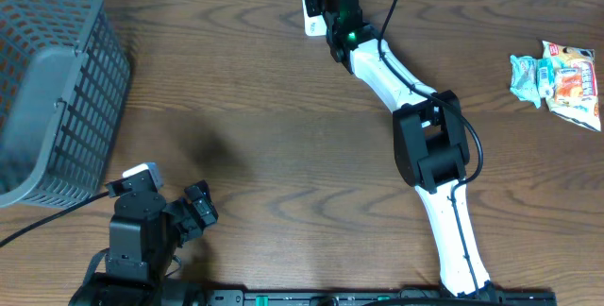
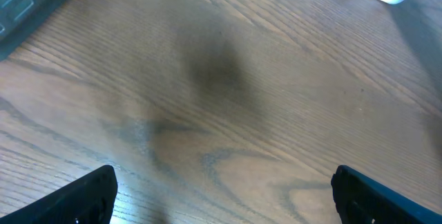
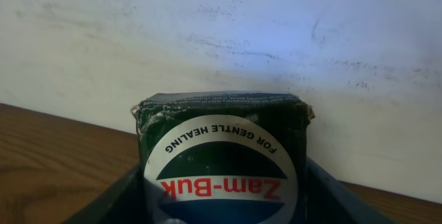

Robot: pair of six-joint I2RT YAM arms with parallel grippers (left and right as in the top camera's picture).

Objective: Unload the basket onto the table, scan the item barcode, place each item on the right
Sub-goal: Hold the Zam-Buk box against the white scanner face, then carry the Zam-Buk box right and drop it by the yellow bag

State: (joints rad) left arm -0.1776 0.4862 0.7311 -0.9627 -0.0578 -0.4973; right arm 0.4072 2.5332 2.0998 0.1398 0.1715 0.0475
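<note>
Right jaws are clamping a small green ointment box [image 3: 222, 148] by its sides, seemingly light, stiff cardboard; left jaws are gaping apart.

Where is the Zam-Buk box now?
The box sits in the right gripper, top centre in the overhead view, at the far edge of the table beside a white device.
</note>
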